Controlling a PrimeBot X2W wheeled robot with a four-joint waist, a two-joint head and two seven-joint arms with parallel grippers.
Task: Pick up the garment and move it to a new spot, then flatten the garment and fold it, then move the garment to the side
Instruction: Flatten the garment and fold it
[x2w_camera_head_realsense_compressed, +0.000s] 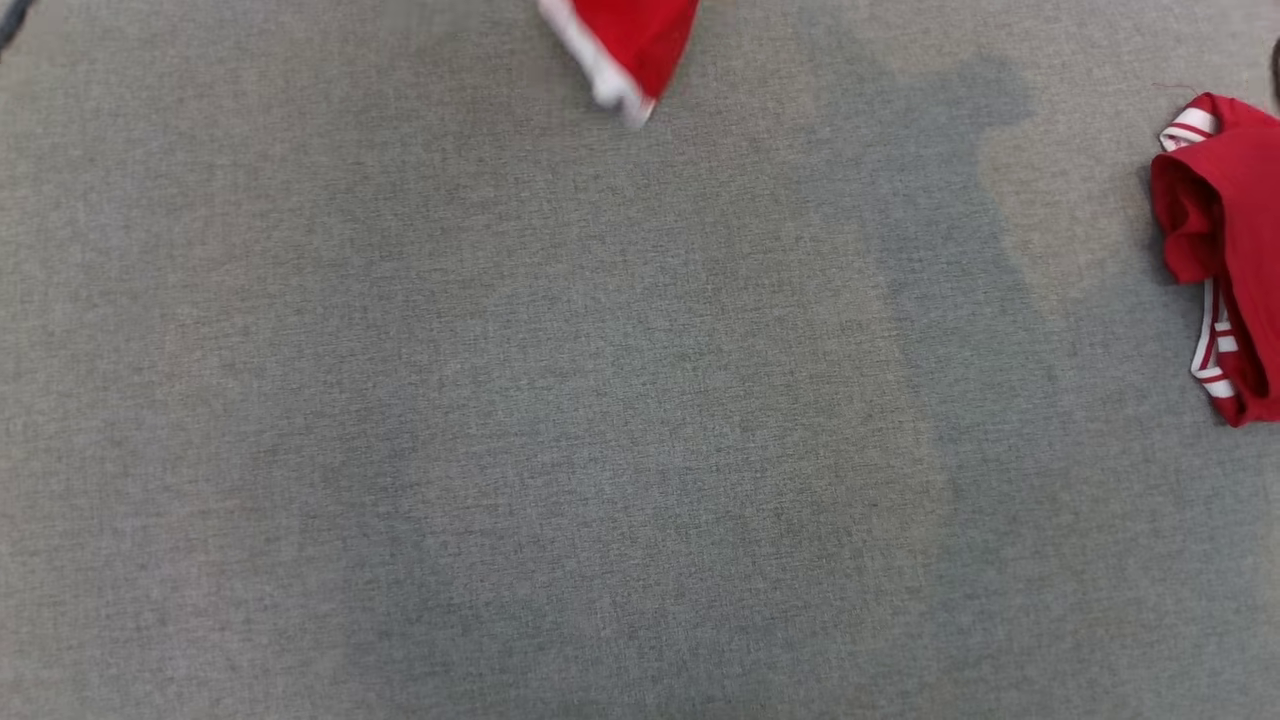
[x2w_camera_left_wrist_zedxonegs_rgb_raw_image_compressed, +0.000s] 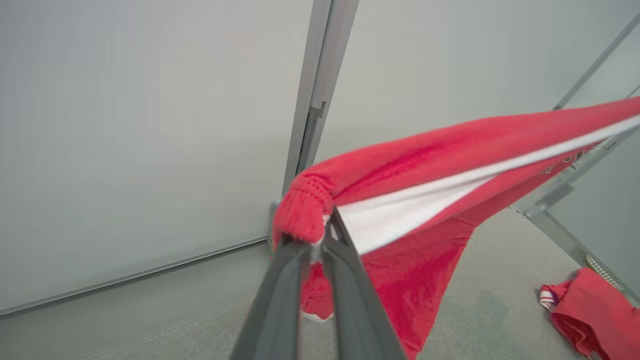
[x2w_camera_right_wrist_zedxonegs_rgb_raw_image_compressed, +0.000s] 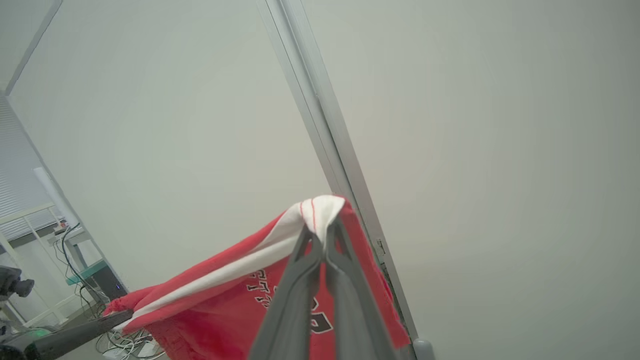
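Grey wall (x2w_camera_left_wrist_zedxonegs_rgb_raw_image_compressed: 125, 125), garment (x2w_camera_left_wrist_zedxonegs_rgb_raw_image_compressed: 425, 150) spanning left pincer (x2w_camera_left_wrist_zedxonegs_rgb_raw_image_compressed: 317, 236), right pincer (x2w_camera_right_wrist_zedxonegs_rgb_raw_image_compressed: 321, 234)

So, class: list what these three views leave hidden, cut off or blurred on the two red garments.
Head view: the held garment is blurred and cut off by the top edge.
Head view: the second garment runs off the right edge; its type is unclear.
Right wrist view: the black lettering is partly behind the right gripper, unreadable.
Left wrist view: the left gripper covers the cloth behind it.
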